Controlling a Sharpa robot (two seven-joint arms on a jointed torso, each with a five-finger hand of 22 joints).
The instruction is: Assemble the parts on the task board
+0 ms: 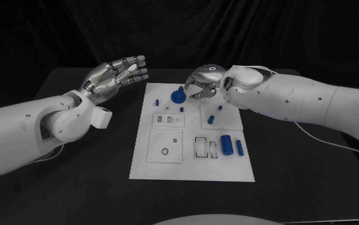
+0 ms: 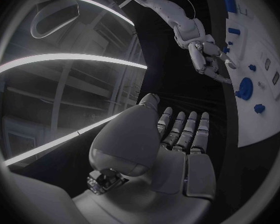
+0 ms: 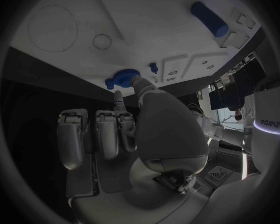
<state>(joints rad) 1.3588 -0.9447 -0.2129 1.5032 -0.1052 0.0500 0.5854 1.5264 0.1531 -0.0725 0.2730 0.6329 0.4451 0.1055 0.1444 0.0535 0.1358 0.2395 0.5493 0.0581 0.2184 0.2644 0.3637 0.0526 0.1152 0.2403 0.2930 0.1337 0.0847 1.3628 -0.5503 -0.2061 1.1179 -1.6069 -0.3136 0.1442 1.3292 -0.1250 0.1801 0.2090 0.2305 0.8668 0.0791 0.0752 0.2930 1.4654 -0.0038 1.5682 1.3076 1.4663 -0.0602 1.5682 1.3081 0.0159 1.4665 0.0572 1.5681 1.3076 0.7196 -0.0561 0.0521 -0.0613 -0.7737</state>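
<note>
Left hand (image 1: 116, 77) raised off board's left side, palm up, fingers nearly straight and close together, holding nothing. Board (image 1: 150, 166) mid-table. Blue gear (image 1: 178, 97) near far edge; small pegs (image 1: 157, 101) around it; cylinders (image 1: 226, 143) near right edge. Right hand (image 1: 203, 86) above far edge, just right of gear; fingers curled downward, apparently empty.

A black table (image 1: 82, 183) stood under everything. A flat white board (image 1: 191, 170) lay right on it, in the middle, with its long sides running away from the robot. The dark tabletop showed all around the board, on both sides and in front. A thin white cable (image 1: 321, 137) lay on the table, off to the right.
</note>
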